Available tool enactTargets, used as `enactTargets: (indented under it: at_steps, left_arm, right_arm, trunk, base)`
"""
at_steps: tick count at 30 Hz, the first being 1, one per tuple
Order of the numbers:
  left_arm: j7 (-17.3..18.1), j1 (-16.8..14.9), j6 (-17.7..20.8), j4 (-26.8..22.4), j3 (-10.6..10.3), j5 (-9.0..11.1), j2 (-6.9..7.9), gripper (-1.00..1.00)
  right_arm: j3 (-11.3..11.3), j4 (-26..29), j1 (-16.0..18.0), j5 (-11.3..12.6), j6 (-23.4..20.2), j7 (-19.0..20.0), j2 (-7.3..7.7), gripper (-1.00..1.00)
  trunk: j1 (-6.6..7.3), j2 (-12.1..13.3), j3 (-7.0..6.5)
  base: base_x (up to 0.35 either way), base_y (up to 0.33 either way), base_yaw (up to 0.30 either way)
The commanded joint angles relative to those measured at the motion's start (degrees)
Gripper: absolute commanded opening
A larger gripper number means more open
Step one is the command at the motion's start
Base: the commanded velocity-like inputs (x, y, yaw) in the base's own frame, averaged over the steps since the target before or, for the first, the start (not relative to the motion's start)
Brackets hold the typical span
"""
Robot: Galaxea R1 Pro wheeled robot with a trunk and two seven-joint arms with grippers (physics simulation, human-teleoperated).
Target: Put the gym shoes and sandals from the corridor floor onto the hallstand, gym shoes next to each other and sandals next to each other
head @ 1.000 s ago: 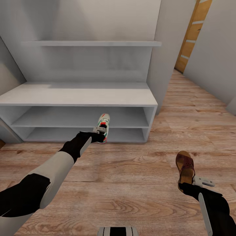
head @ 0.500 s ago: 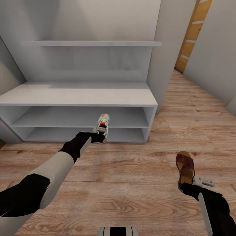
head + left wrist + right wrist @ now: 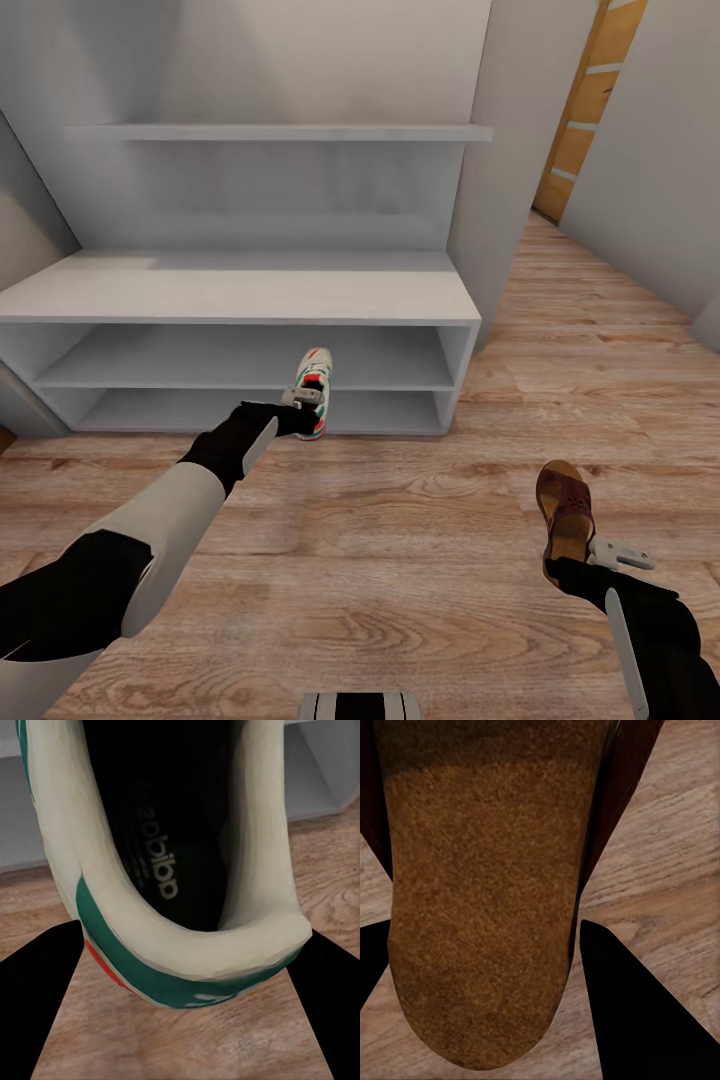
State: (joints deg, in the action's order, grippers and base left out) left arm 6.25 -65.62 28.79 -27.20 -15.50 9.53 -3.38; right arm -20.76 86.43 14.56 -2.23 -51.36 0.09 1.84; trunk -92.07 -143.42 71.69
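A white gym shoe (image 3: 316, 383) with green stripes and red accents hangs toe-forward at the front of the hallstand (image 3: 240, 292), level with its lower open shelves. My left gripper (image 3: 303, 408) is shut on the shoe's heel. In the left wrist view the heel (image 3: 180, 870) sits between the two dark fingers (image 3: 37, 1012). A brown sandal (image 3: 565, 505) is low over the corridor floor (image 3: 400, 560) at the right, and my right gripper (image 3: 582, 556) is shut on its heel end. The right wrist view has the tan footbed (image 3: 480, 892) between the fingers (image 3: 637, 1012).
A grey wall shelf (image 3: 280, 132) runs above the hallstand's bench top. A grey wall pillar (image 3: 490, 200) stands at the unit's right end. Beyond it the corridor leads to a wooden door (image 3: 585, 110). My base (image 3: 345, 705) shows at the lower edge.
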Motion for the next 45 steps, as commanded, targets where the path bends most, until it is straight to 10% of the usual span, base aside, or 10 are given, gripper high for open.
enactTargets:
  at_steps: [1,45]
  left_arm:
    - [-0.1,0.0,0.3,-0.1,-0.1,0.6,0.04,-1.00]
    - [-0.2,0.0,0.3,-0.2,2.6,0.5,0.38,-1.00]
  right_arm:
    - [0.0,0.1,0.0,-0.1,-0.3,-0.1,0.01,-1.00]
    - [-0.1,0.1,0.0,-0.1,-0.3,-0.1,0.01,-1.00]
  trunk:
    - [0.01,0.0,0.04]
    - [0.01,0.0,0.04]
  base:
    - [0.000,0.000,0.000]
    - [0.108,0.000,0.000]
